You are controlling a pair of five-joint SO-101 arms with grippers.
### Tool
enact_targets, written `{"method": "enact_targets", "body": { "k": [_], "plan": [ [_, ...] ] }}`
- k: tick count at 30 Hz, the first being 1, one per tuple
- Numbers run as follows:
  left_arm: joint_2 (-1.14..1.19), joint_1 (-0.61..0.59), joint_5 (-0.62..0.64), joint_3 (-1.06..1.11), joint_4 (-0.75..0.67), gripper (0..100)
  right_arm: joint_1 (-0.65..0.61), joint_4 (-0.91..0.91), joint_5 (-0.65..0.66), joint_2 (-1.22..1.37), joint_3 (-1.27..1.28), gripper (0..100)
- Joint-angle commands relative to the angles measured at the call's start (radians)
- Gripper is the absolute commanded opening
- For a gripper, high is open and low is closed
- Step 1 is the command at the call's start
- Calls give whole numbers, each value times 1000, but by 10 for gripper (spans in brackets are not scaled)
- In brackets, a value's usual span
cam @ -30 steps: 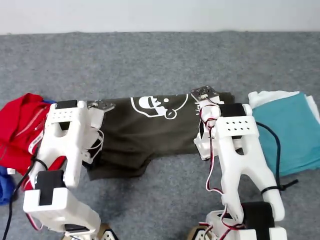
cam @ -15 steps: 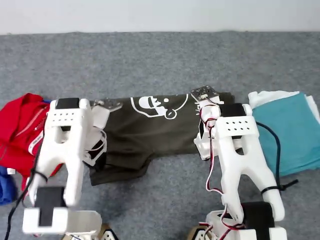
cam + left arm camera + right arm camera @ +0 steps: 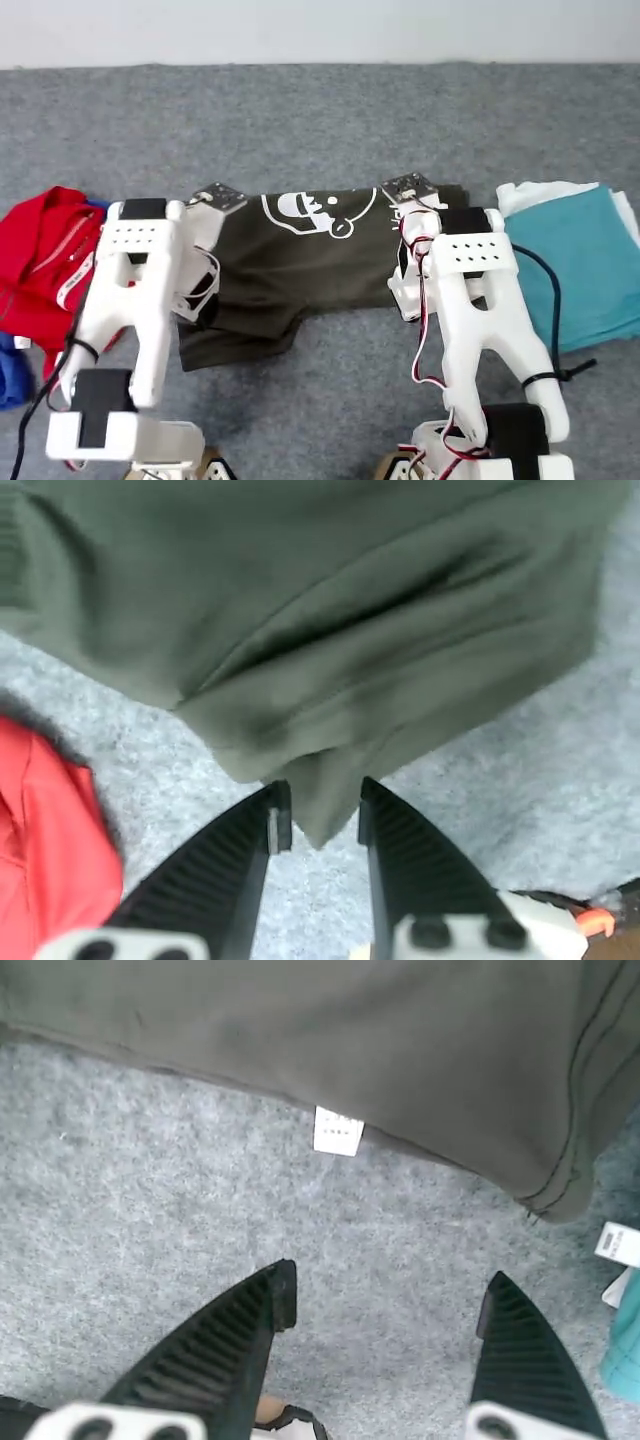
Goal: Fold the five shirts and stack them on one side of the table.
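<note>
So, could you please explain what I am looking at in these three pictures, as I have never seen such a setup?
These are two white robot arms, the left arm and the right arm, at a grey table. The high view comes from a fixed camera looking down. Each wrist view comes from a camera on that arm, looking past its fingers. A dark shirt lies between the arms, a red shirt beside the left arm and a folded teal shirt beside the right arm. The left fingers are partly open above a corner of the dark shirt. The right fingers are spread open over the table near its hem, holding nothing.
</note>
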Motion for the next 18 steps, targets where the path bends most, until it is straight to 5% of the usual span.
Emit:
{"method": "enact_targets", "body": {
  "k": [1, 18],
  "plan": [
    [28, -37, 9, -4, -20, 119, -8, -5, 11, -39, -3, 296],
    [58, -32, 46, -1, -232, 119, -8, -12, 11, -39, 12, 296]
  ]
}}
